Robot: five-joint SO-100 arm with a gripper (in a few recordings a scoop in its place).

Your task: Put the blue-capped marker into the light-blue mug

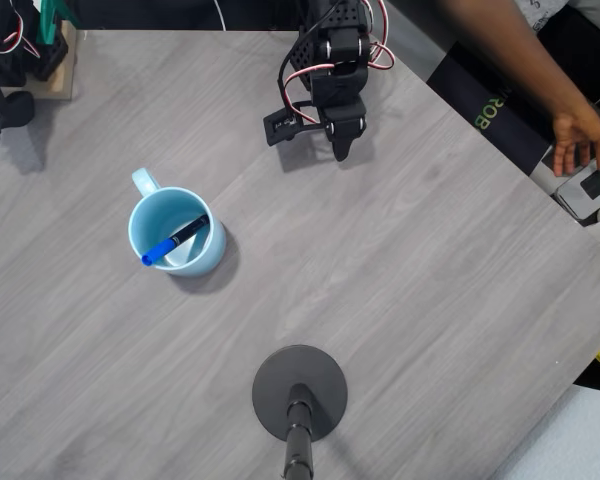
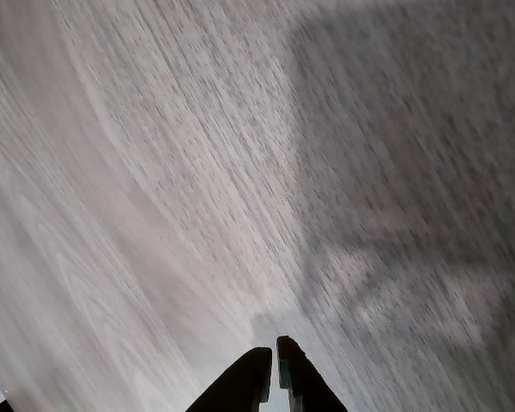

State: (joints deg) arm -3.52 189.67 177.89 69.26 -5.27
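**Marker in mug, arm parked w/ tips together**

Overhead view, L to R: the light-blue mug (image 1: 176, 232) stands upright on the grey wood-grain table (image 1: 410, 260), left of centre, handle pointing up-left. The blue-capped marker (image 1: 175, 240) lies inside it, leaning across the opening, blue cap low-left near the rim, black barrel up-right. Below and right of the mug, near the bottom edge, is a black round stand base (image 1: 300, 392) w/ its pole. Top centre, the black gripper (image 1: 340, 150) hangs over bare table, well apart from the mug, nothing in it. Far right, a person's hand (image 1: 580, 140) rests on a device off the table edge.

Wrist view: gripper (image 2: 270, 360) fingertips nearly touching, only a thin slit btwn them, nothing clamped. Blurred wood grain and a dark shadow lie beneath.
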